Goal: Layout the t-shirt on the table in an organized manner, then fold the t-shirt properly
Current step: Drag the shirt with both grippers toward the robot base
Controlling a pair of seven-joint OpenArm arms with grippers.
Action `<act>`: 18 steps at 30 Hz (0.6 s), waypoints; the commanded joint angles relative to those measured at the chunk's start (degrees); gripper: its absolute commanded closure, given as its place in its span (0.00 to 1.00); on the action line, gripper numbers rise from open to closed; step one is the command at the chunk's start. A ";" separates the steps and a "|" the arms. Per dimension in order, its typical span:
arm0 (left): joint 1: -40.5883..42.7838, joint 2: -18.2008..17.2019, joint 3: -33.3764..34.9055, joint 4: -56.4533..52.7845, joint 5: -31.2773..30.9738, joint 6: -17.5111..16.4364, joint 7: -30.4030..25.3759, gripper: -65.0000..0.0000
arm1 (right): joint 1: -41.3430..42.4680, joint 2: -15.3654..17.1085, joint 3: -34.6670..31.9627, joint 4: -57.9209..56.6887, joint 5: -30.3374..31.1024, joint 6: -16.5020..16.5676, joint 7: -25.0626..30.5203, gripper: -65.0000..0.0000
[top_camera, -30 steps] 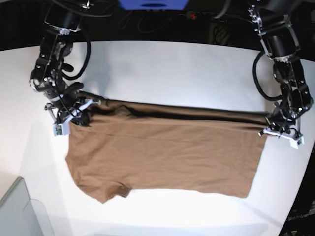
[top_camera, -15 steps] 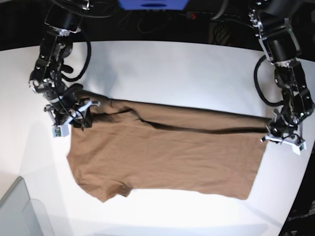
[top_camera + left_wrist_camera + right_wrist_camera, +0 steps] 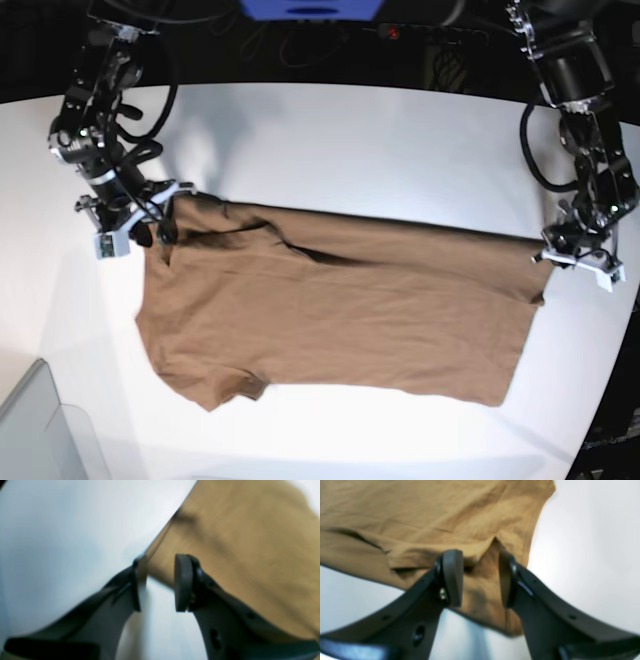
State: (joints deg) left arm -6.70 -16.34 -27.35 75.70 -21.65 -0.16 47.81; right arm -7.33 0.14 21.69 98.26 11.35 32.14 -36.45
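Observation:
The brown t-shirt (image 3: 340, 310) lies spread on the white table (image 3: 360, 150), neck end at the base view's left, hem at its right, one sleeve at the lower left. My right gripper (image 3: 150, 225) (image 3: 480, 580) stands open over the shirt's upper left corner, with cloth (image 3: 425, 525) below and between its pads but not pinched. My left gripper (image 3: 578, 262) (image 3: 160, 582) stands open at the shirt's upper right corner, and the cloth's corner (image 3: 225, 542) lies just past its fingertips. A shallow crease runs along the shirt's upper part.
A pale translucent bin (image 3: 30, 430) sits at the lower left corner of the base view. The table's curved far edge meets a dark background with cables. Bare white tabletop (image 3: 380, 430) surrounds the shirt on all sides.
The shirt's upper edge, held raised and taut before, now lies flat on the table. Both grippers have opened and let go. The arm on the base view's left has moved up and left.

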 commanded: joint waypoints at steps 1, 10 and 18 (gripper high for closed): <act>-1.96 -1.02 -0.21 -0.49 -0.64 -0.14 -3.20 0.72 | 0.26 0.25 0.07 0.95 0.73 0.08 1.24 0.60; -2.58 -1.02 0.23 -7.00 -0.64 -0.14 -9.61 0.72 | -2.12 0.25 0.07 0.86 0.47 -0.01 1.24 0.33; -4.60 -0.67 0.23 -8.76 -0.55 -0.14 -9.70 0.72 | -2.38 -0.27 3.05 0.78 0.73 -0.10 1.24 0.32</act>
State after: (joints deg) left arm -10.52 -16.19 -26.98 66.37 -22.11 -0.25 38.81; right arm -10.07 -0.34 24.67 97.97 11.22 31.92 -36.64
